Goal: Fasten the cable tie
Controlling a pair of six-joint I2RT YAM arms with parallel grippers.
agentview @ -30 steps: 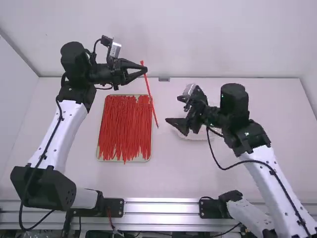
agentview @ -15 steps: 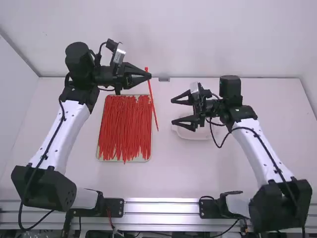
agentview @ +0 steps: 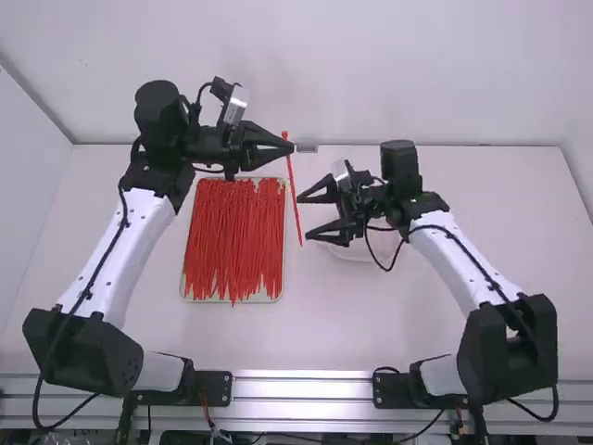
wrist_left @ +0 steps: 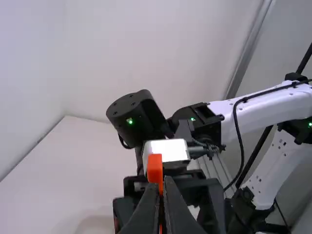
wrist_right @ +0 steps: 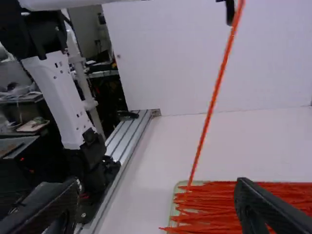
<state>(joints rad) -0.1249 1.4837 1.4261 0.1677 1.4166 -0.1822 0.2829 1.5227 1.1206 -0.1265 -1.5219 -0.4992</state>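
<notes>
My left gripper [agentview: 281,142] is shut on the head end of a single red cable tie [agentview: 295,195], held up in the air. The tie hangs down beside the right edge of a tray [agentview: 262,299] piled with several red cable ties [agentview: 232,236]. In the left wrist view the fingers [wrist_left: 148,204] pinch the tie's head [wrist_left: 155,168]. My right gripper [agentview: 308,215] is open just right of the hanging strap, its fingers spread above and below. In the right wrist view the strap [wrist_right: 214,97] hangs in front of the wide-spread fingers [wrist_right: 273,209], not between them.
A small clear dish [agentview: 363,252] lies on the white table under the right arm's wrist. The table's back wall stands close behind both grippers. Bare table lies in front of the tray and at the far right.
The right gripper swung down and left toward the hanging tie, staying open. The left gripper carried the tie slightly to the right.
</notes>
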